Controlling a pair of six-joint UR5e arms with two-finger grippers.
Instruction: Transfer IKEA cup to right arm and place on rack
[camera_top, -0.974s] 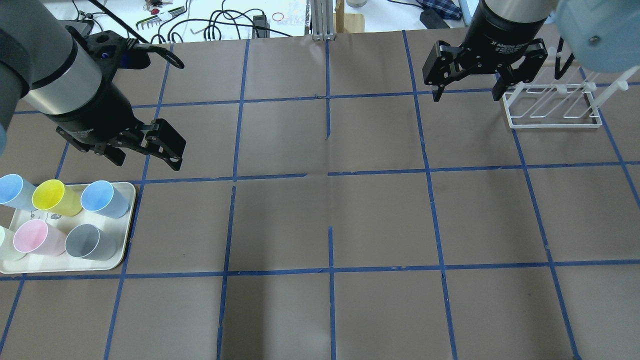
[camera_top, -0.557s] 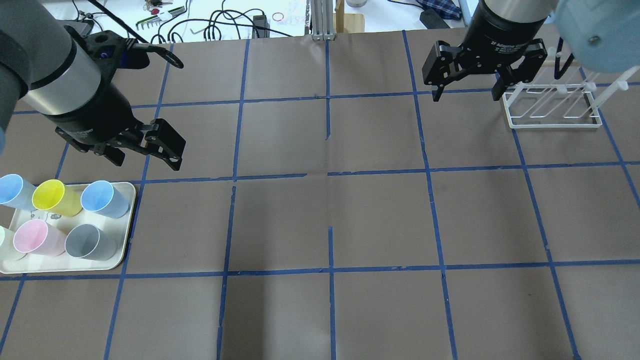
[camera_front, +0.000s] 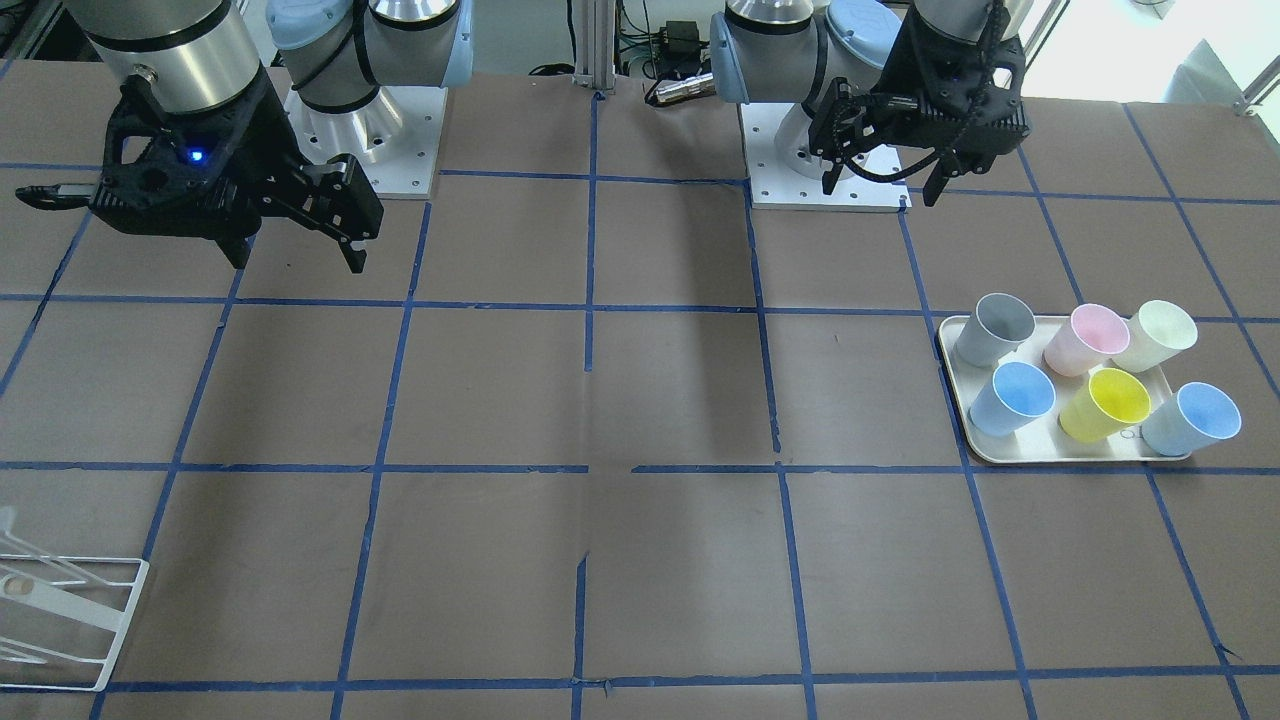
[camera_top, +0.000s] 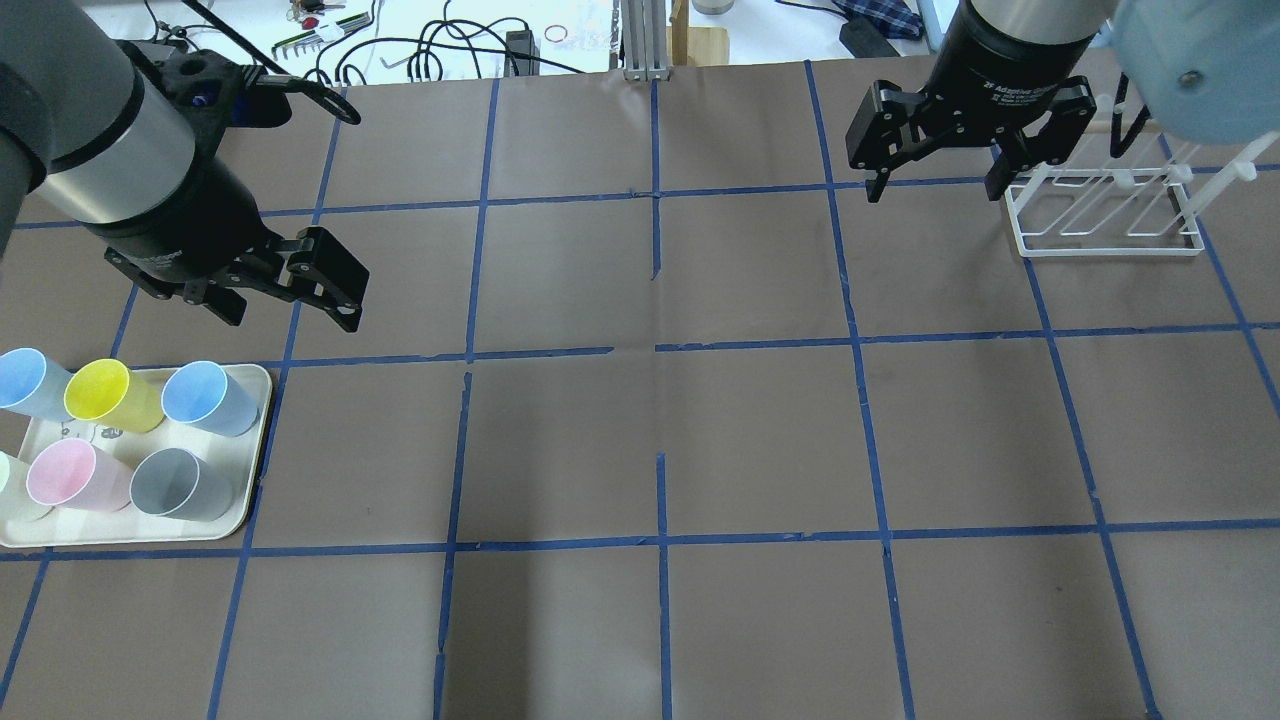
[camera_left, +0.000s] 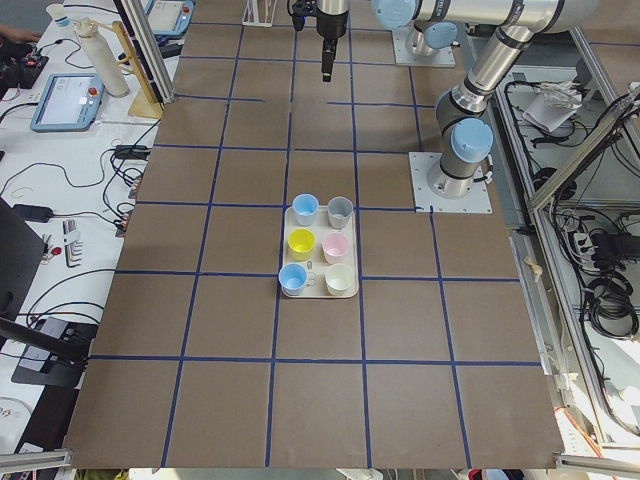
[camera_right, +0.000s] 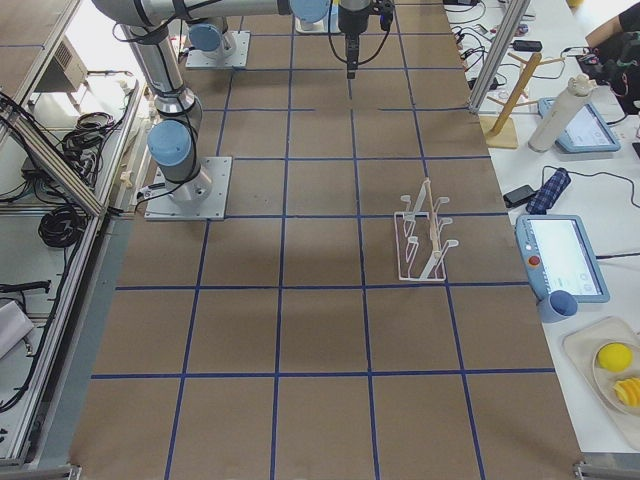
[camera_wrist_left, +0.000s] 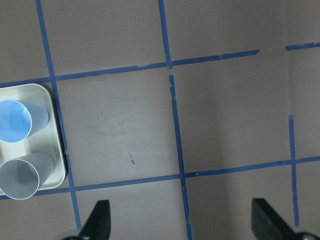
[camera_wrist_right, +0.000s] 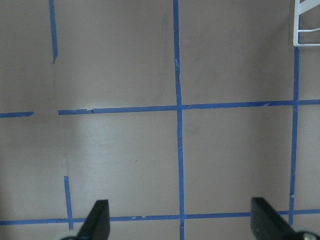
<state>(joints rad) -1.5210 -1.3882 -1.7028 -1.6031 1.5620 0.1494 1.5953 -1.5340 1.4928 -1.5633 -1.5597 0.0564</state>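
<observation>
Two pale blue IKEA cups (camera_top: 205, 395) (camera_top: 25, 380) stand upright on a cream tray (camera_top: 150, 530) at the table's left. They also show in the front view (camera_front: 1012, 397) (camera_front: 1195, 418), and one shows in the left wrist view (camera_wrist_left: 17, 121). My left gripper (camera_top: 290, 315) hangs open and empty above the table, beyond the tray. My right gripper (camera_top: 935, 190) is open and empty, just left of the white wire rack (camera_top: 1105, 215). The rack's corner shows in the right wrist view (camera_wrist_right: 307, 30).
The tray also holds a yellow cup (camera_top: 105, 393), a pink cup (camera_top: 65, 473), a grey cup (camera_top: 175, 483) and a cream cup (camera_front: 1158, 335). Blue tape lines grid the brown table. Cables and tools lie beyond the far edge.
My left gripper has barely moved and stays open. The right gripper and the cups have not moved.
</observation>
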